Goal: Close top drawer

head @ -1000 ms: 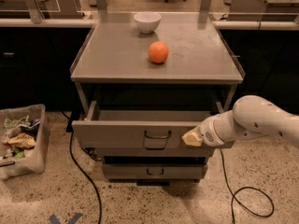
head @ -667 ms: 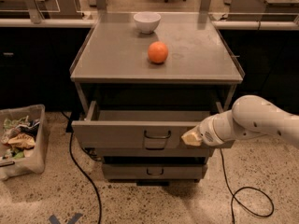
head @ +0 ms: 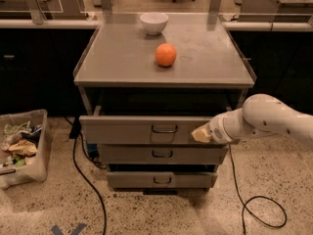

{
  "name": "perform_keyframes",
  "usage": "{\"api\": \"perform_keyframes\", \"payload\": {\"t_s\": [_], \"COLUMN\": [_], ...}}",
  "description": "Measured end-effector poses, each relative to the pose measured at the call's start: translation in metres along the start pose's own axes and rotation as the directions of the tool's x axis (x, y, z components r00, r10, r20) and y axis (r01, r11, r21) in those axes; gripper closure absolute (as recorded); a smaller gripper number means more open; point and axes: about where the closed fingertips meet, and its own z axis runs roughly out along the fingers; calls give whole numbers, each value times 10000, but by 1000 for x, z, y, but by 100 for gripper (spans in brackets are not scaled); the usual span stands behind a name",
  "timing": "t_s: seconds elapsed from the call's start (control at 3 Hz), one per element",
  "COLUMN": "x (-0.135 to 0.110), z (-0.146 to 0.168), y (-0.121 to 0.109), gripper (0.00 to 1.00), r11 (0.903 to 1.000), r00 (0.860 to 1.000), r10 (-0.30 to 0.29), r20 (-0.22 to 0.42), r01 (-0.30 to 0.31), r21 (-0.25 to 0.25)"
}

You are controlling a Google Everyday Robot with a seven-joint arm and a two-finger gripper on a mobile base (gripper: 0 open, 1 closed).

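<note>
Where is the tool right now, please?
In the camera view, the tool is at the right end of the open top drawer, right of its handle.

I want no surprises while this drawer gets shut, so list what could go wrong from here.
The gripper is at the far right end of the top drawer, well away from its centred handle; an off-centre push may skew the drawer and jam it. The orange lies loose on the cart top; a hard shove could jolt the cart and set it rolling.
</note>
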Motion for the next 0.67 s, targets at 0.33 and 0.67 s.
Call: {"api": "perform_keyframes", "payload": {"t_s": [0.33,0.67], "x": [0,-10], "z": [0,7], "y": [0,-23], "gripper": [100,100], "r11": [10000,9985], "r00": [10000,9987], "r10": [4,361], "r20": [4,346], "r01": [-4,-375], "r21": [5,388]}}
